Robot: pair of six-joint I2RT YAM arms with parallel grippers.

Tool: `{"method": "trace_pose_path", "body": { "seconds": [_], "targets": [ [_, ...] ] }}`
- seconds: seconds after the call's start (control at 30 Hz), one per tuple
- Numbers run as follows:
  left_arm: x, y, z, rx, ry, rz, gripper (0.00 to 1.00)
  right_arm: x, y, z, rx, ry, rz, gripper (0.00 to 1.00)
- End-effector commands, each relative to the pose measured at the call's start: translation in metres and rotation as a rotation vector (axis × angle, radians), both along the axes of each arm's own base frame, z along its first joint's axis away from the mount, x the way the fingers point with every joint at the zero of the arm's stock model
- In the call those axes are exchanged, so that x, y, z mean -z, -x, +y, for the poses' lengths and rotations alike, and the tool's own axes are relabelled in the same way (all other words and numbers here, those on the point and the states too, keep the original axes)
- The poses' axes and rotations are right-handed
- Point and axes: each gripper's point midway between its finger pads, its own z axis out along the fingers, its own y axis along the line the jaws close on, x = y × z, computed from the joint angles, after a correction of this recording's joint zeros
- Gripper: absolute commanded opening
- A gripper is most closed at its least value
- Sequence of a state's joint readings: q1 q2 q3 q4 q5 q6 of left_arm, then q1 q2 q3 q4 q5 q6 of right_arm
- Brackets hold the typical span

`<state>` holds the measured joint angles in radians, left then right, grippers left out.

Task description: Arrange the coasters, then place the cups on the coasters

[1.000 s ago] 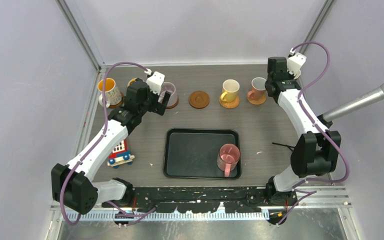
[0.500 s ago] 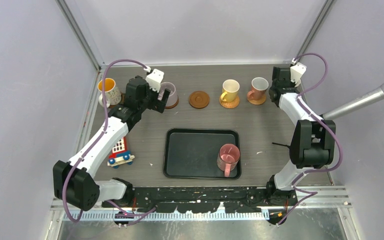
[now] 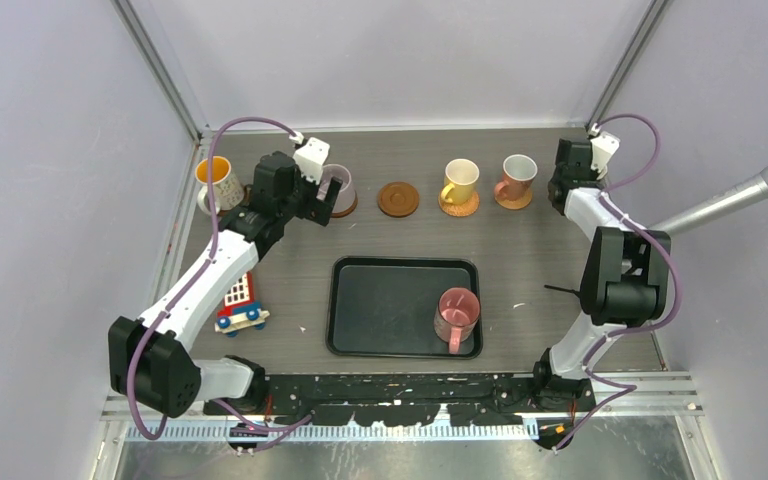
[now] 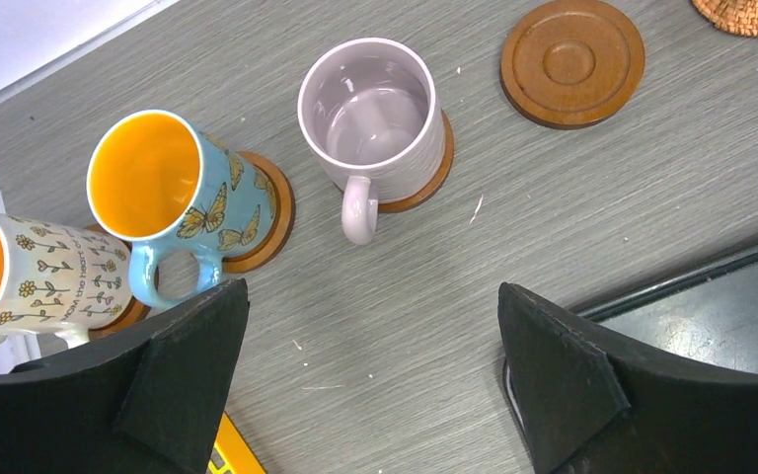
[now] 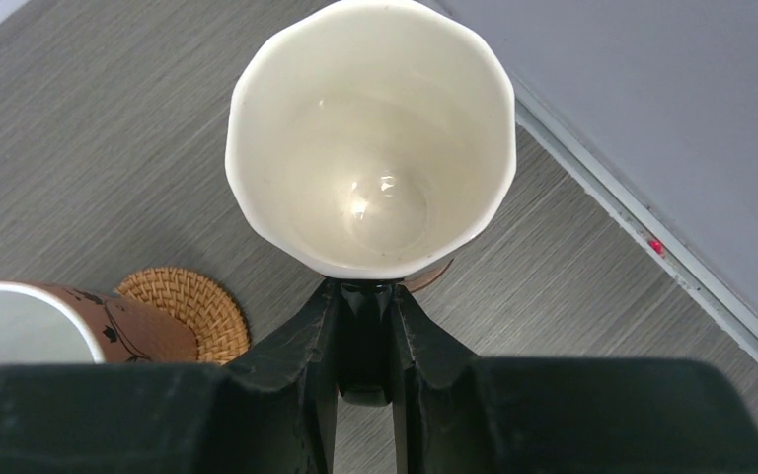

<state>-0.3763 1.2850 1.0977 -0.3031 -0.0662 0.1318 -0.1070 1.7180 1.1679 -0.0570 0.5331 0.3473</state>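
Landmark: black tray (image 3: 380, 300), in the middle of the table's near half.
Left gripper (image 4: 370, 306): fingers spread wide with nothing between them, hovering beyond the tray's far-left corner, on the tray side of the lilac mug.
Right gripper (image 5: 365, 321): fingers closed on the cream mug, holding it, well beyond the tray's far-right corner.
Cream mug (image 5: 370, 138): upright and empty. A brown sliver shows under its base, but I cannot tell whether the mug rests on it.
Lilac mug (image 4: 375, 114): upright on a wooden coaster (image 4: 436, 180), handle pointing toward the tray.
Blue butterfly mug (image 4: 168, 197): on a second wooden coaster (image 4: 268, 222), further left of the tray than the lilac mug.
White floral mug (image 4: 10, 276): furthest left of the tray, with a third wooden coaster (image 4: 126, 314) showing under it.
Ringed coaster (image 3: 398, 198): bare, beyond the middle of the tray's far edge.
Yellow mug (image 3: 460, 180): on a woven coaster (image 3: 458, 208), beyond the right part of the tray's far edge.
Brown mug (image 3: 516, 172): white inside, beyond the tray's far-right corner, between the yellow mug and the cream mug.
Pink mug (image 3: 457, 315): inside the tray at its near-right corner, with no coaster under it.
Toy block (image 3: 240, 305): on the table just left of the tray.
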Motion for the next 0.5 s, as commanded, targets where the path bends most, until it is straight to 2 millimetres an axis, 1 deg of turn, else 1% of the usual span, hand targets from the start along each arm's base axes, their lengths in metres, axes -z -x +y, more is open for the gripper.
{"method": "trace_pose_path", "body": {
  "seconds": [0.0,0.2,0.47],
  "targets": [
    [-0.025,-0.006,-0.003,-0.005,0.045,-0.047,1.0,-0.037,-0.024,-0.008,0.012,0.026,-0.166,0.0],
    [-0.024,-0.006,-0.003,-0.005,0.045,-0.039,1.0,-0.03,-0.024,-0.012,0.015,0.024,-0.148,0.0],
    [-0.024,-0.006,-0.005,-0.002,0.052,-0.036,1.0,-0.022,-0.018,-0.017,0.028,0.026,-0.125,0.0]
  ]
}}
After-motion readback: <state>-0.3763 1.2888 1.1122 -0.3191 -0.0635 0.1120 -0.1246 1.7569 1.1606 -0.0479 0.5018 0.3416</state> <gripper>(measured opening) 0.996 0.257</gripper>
